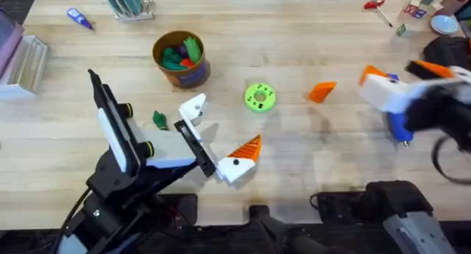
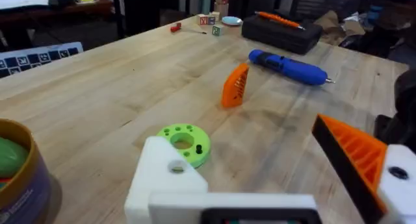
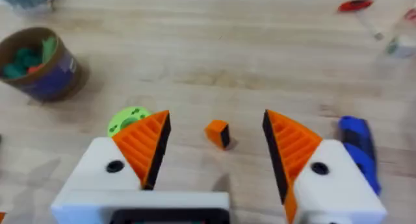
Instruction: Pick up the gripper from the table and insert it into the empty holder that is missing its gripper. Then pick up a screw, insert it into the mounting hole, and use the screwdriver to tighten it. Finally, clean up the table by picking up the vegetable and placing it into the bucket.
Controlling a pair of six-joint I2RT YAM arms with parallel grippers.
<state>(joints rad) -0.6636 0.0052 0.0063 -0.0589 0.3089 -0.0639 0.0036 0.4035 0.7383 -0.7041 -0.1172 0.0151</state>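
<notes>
The loose orange gripper (image 1: 321, 90) (image 2: 235, 85) (image 3: 218, 133) lies on the table right of centre. My right gripper (image 1: 403, 71) (image 3: 216, 120) hovers open to its right, its orange fingers (image 3: 146, 143) astride the piece in the right wrist view. The blue screwdriver (image 1: 398, 126) (image 2: 289, 67) (image 3: 359, 146) lies below that gripper. My left gripper (image 1: 221, 129) (image 2: 253, 159) stands open, with one bare white holder (image 1: 193, 107) (image 2: 166, 175) and one orange-tipped finger (image 1: 246, 149). The green vegetable (image 1: 160, 120) lies left of the holder. The bucket (image 1: 180, 59) (image 3: 42, 68) holds toy pieces.
A green disc with holes (image 1: 259, 96) (image 2: 185, 143) sits between the holder and the loose gripper. A red-handled tool (image 1: 375, 4) lies far right, a black case (image 2: 279, 32) behind the screwdriver. A clear box (image 1: 26, 62) and a small blue pen-like thing (image 1: 79, 18) are far left.
</notes>
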